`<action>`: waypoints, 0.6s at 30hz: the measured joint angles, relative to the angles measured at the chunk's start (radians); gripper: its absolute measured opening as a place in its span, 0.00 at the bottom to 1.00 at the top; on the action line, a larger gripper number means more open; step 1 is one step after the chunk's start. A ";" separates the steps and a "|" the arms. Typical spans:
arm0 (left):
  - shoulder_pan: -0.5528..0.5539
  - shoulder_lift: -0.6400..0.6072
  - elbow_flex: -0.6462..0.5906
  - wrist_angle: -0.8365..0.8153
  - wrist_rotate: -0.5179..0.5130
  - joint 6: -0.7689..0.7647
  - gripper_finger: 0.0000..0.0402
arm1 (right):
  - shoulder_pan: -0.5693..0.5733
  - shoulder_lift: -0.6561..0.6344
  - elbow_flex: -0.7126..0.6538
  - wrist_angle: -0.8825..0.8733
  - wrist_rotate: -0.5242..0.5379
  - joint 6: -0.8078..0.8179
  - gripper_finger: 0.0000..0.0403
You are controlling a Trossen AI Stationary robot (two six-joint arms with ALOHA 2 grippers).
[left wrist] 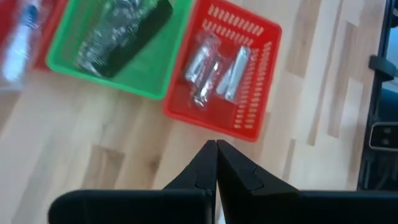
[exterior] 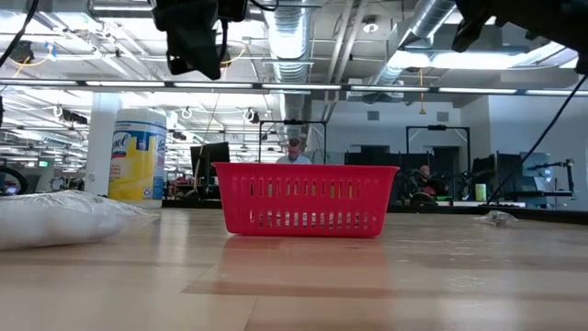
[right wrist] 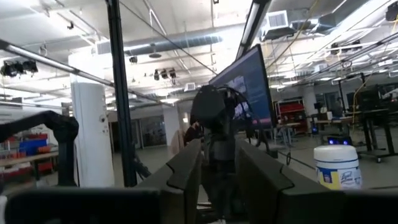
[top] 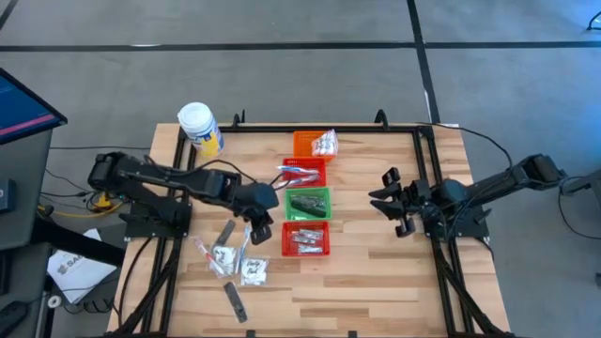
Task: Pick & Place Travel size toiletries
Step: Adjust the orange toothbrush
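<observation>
The green basket's dark contents are too blurred to name in the left wrist view, and the blue-and-white item at that picture's edge is cut off. The left gripper hangs above the table beside the lower red basket, fingers pressed together and holding nothing. Silvery tubes lie in that basket. Sachets and a dark strip rest loose on the wood (near the left arm). The right gripper waits at the table's right, fingers slightly apart, empty.
</observation>
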 joint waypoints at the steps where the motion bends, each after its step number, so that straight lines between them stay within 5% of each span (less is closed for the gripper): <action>1: -0.011 0.000 -0.004 -0.003 0.000 -0.011 0.00 | 0.003 0.018 0.015 -0.004 0.000 -0.003 0.23; 18: -0.218 0.000 -0.036 0.000 -0.036 -0.243 0.00 | -0.003 0.343 0.290 -0.057 -0.143 -0.058 0.23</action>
